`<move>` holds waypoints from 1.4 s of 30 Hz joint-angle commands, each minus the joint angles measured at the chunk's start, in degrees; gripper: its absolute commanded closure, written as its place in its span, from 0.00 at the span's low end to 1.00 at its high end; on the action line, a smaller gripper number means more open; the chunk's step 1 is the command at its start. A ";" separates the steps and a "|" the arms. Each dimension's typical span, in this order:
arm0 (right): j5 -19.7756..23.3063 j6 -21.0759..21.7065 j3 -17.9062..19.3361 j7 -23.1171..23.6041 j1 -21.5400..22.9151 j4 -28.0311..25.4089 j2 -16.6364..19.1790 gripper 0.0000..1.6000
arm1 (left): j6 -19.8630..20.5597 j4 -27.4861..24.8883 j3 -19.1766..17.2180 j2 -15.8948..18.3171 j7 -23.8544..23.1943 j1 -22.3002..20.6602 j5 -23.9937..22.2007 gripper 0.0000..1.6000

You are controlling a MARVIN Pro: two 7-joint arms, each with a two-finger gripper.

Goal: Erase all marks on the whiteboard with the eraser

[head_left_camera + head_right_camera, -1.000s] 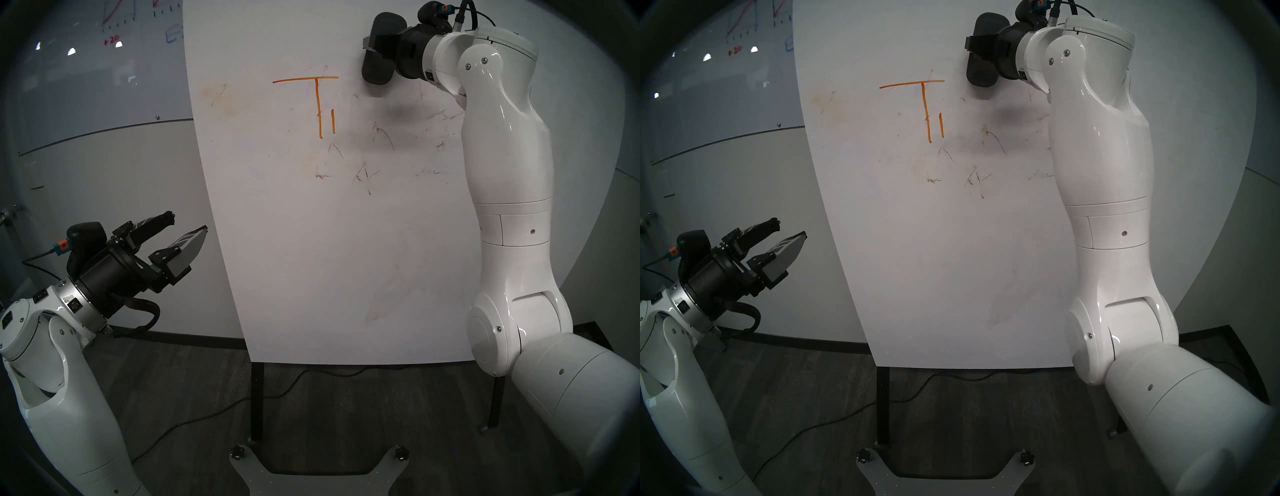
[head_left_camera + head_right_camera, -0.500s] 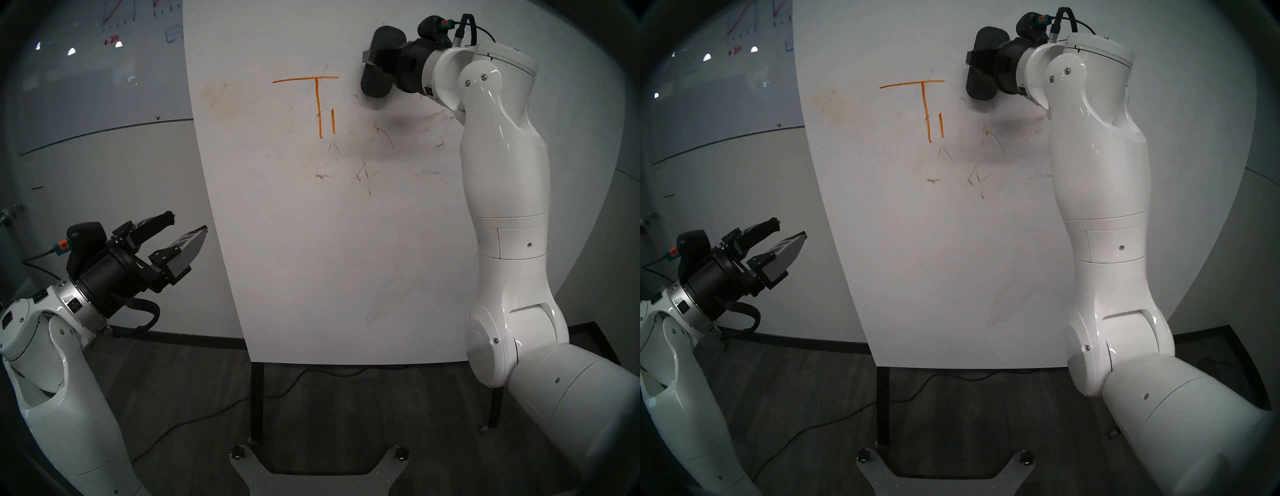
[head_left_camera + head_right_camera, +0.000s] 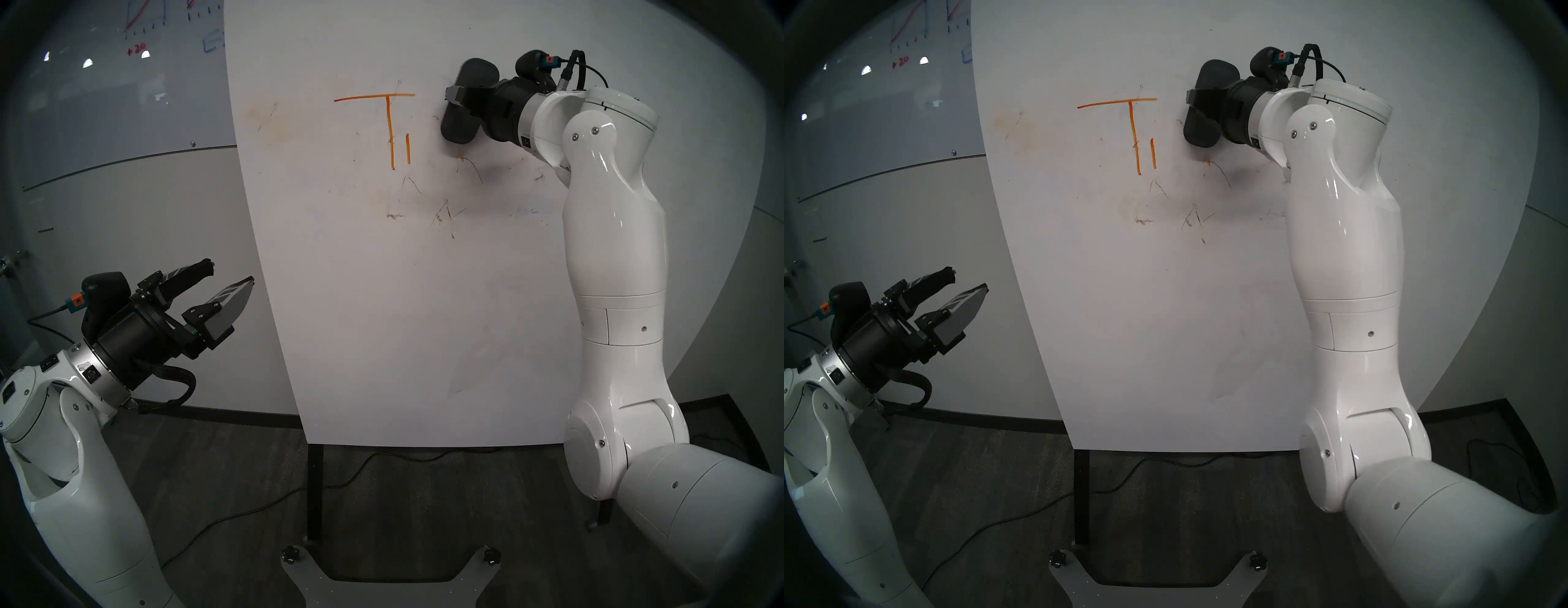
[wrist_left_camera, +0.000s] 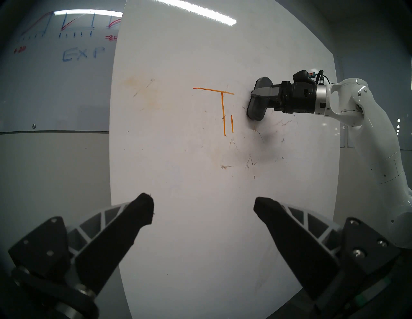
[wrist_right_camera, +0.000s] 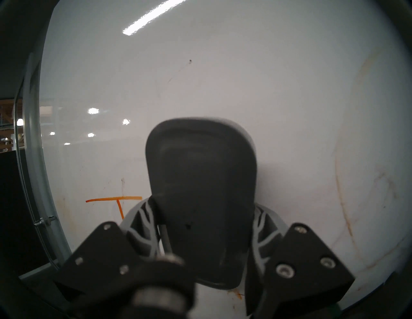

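Note:
The whiteboard (image 3: 382, 318) is a large white panel standing upright on dark legs. Orange marks (image 3: 388, 127) reading "Ti" sit on its upper middle, with faint dark scribbles (image 3: 445, 212) below them. My right gripper (image 3: 456, 99) is shut on the dark grey eraser (image 3: 464, 102) and presses it flat on the board, just right of the orange letters. The eraser also shows in the right wrist view (image 5: 200, 189) and the left wrist view (image 4: 257, 103). My left gripper (image 3: 231, 271) is open and empty, low beside the board's left edge.
A greyish glass board (image 3: 127, 85) with red and blue graph drawings hangs on the wall at left. A black cable (image 3: 254, 509) runs over the dark floor under the whiteboard. My base plate (image 3: 390, 586) is at the bottom centre.
My right gripper has slid the eraser downward along the board, from near the top edge to beside the orange letters. The left arm has not moved.

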 commanded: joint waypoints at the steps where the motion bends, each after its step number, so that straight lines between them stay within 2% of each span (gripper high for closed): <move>1: -0.13 -1.79 1.09 0.46 -2.60 -0.65 0.74 1.00 | -0.01 -0.69 0.04 0.08 0.02 0.01 -0.14 0.00; 17: -0.55 -3.46 0.47 1.73 -6.94 -0.43 0.54 1.00 | -0.01 -0.69 0.04 0.10 0.04 0.02 -0.16 0.00; 24: -1.46 -4.17 -1.62 2.41 -8.02 -0.50 0.32 1.00 | -0.01 -0.68 0.04 0.09 0.02 0.01 -0.14 0.00; 30: -3.49 -3.53 -5.27 4.35 -7.48 -1.33 2.92 1.00 | -0.01 -0.68 0.04 0.07 0.01 0.00 -0.13 0.00; 34: -5.48 -2.82 -6.88 3.05 -6.55 -1.50 3.41 1.00 | -0.01 -0.69 0.04 0.08 0.02 0.01 -0.15 0.00; 42: -8.55 1.76 -9.57 0.77 -3.01 -0.99 3.77 1.00 | -0.01 -0.67 0.04 0.10 0.00 -0.01 -0.14 0.00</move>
